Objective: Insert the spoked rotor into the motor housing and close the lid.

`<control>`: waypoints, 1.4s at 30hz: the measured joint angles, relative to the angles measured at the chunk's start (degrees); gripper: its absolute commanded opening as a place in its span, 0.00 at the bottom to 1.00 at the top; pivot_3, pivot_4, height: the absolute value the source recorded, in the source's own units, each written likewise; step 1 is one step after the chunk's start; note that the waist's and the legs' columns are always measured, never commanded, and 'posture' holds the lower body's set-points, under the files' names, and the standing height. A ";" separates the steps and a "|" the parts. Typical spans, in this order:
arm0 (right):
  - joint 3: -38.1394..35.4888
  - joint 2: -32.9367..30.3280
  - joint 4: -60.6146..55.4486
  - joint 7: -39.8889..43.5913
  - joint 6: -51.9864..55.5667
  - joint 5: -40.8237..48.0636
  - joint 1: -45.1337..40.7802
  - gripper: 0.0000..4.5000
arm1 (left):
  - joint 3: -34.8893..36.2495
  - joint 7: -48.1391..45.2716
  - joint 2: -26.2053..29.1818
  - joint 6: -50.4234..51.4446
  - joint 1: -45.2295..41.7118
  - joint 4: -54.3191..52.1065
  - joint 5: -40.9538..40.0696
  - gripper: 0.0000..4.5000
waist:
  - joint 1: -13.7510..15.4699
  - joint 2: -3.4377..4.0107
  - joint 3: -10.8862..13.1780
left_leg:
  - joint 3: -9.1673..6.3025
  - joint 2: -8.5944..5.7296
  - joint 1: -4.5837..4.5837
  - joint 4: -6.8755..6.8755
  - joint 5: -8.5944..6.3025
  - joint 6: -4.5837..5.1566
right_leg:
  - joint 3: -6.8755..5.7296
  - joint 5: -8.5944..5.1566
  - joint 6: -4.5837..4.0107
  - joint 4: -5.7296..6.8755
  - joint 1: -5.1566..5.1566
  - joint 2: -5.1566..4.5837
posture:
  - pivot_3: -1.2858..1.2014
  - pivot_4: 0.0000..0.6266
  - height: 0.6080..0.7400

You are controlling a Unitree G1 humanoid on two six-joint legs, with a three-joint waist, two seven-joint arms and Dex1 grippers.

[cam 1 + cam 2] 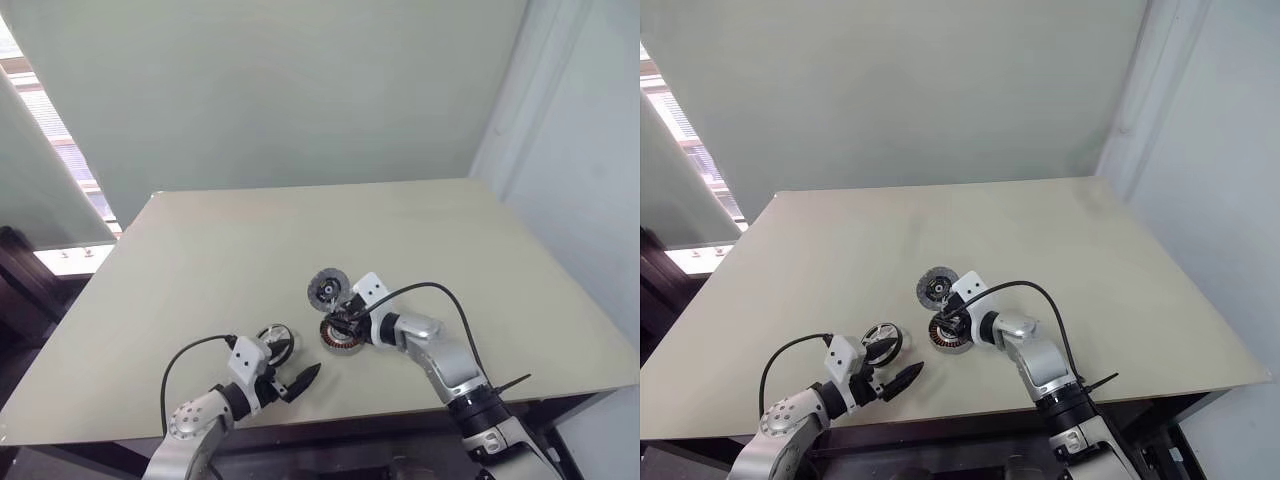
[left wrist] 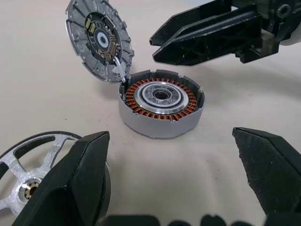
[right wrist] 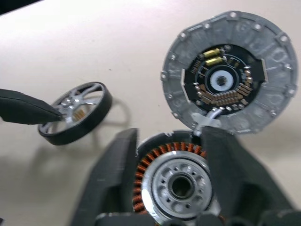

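**A:** Jaws first: the left gripper (image 1: 296,383) stands wide open with nothing between its fingers, hovering just beside the spoked rotor (image 1: 276,338), which stands tilted on the counter (image 1: 200,260).

**B:** And the right gripper (image 2: 162,44)?

**A:** Its jaws sit partly parted, one finger on either side of the motor housing (image 2: 161,109), just above it. Whether they touch the housing wall, I cannot tell; it looks to rest on the counter rather than be carried.

**B:** Where is the lid (image 3: 230,70)?

**A:** Swung open, tilted up against the housing's far edge, its circuit-board face showing, joined to the housing by a short pale wire. The copper windings and central bearing are bare, so the rotor is not in yet.

**B:** What could go wrong?

**A:** I judge three risks. The right fingers crowd the opening, so a rotor brought over could strike them. The lid leans loosely and a nudge might drop it shut before the rotor goes in. And a rotor lowered tilted could jam on the windings.
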 measured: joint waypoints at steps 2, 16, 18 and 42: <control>0.53 0.11 1.60 -0.43 -1.02 -0.88 -0.05 0.12 | 0.00 0.00 0.00 -0.01 -0.06 0.02 0.00 1.00 | 0.00 0.00 0.00 | 0.00 0.00 0.01 -0.01 0.00 0.00 | 0.00 0.00 0.00 0.00 0.00 0.00 | 0.52 0.00 1.00; 1.91 1.14 12.50 -0.77 -6.87 -3.17 -0.45 0.01 | 0.23 0.43 0.01 -0.06 0.50 0.02 -0.07 1.00 | -0.01 0.01 0.00 | 0.00 0.00 0.04 0.01 0.00 0.00 | 0.01 0.00 0.00 0.01 0.04 0.00 | 0.52 0.00 1.00; 1.60 0.82 10.78 -0.05 -5.85 -2.84 -0.17 0.01 | 0.29 0.49 0.01 -0.07 0.66 0.02 -0.09 1.00 | 0.00 0.01 0.00 | 0.00 0.00 0.03 0.00 0.00 0.00 | 0.01 0.00 0.00 0.01 0.03 0.00 | 0.52 0.00 1.00; 6.55 -12.14 -8.53 10.97 0.68 -4.71 -2.11 1.00 | 0.18 0.70 -1.17 -0.59 0.34 1.05 -0.13 1.00 | 0.01 -0.02 0.00 | 0.00 0.00 0.00 0.01 0.00 0.00 | -0.02 0.00 0.00 -0.02 0.01 -0.02 | 0.52 0.00 1.00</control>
